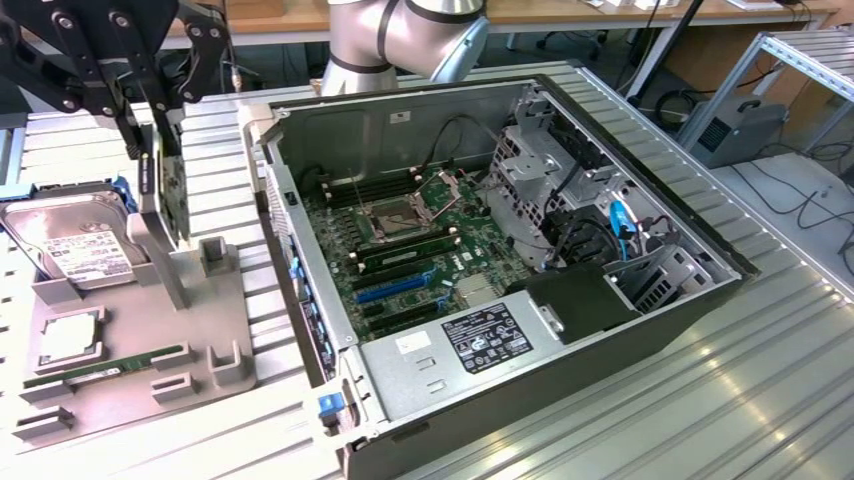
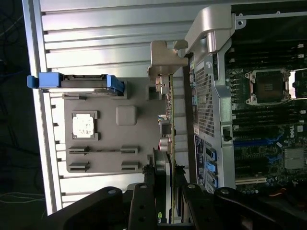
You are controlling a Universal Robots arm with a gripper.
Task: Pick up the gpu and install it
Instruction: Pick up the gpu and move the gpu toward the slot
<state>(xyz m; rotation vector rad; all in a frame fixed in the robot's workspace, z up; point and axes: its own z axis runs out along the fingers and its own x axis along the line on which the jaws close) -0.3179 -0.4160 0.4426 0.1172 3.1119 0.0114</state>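
The gpu (image 1: pixel 170 205) stands on edge at the exterior view's left, a thin dark card over the back of the grey parts holder (image 1: pixel 200 335). My gripper (image 1: pixel 154 145) comes down from above with its black fingers shut on the card's two faces. In the wrist view the gpu (image 2: pixel 167 124) runs edge-on away from my gripper (image 2: pixel 165 194), its silver bracket (image 2: pixel 165 57) at the far end. I cannot tell whether the card's lower edge is free of the holder. The open computer case (image 1: pixel 387 115) lies to the exterior view's right, its motherboard (image 1: pixel 400 250) and blue slots (image 1: pixel 400 285) uncovered.
On the holder lie a silver hard drive (image 1: pixel 80 250) in a blue frame, a processor chip (image 1: pixel 67 340) and a green memory stick (image 1: pixel 107 368). Inside the case are a drive cage (image 1: pixel 534 170), cables and a power supply (image 1: pixel 467 345). The case's side wall (image 2: pixel 211 96) stands close beside the card.
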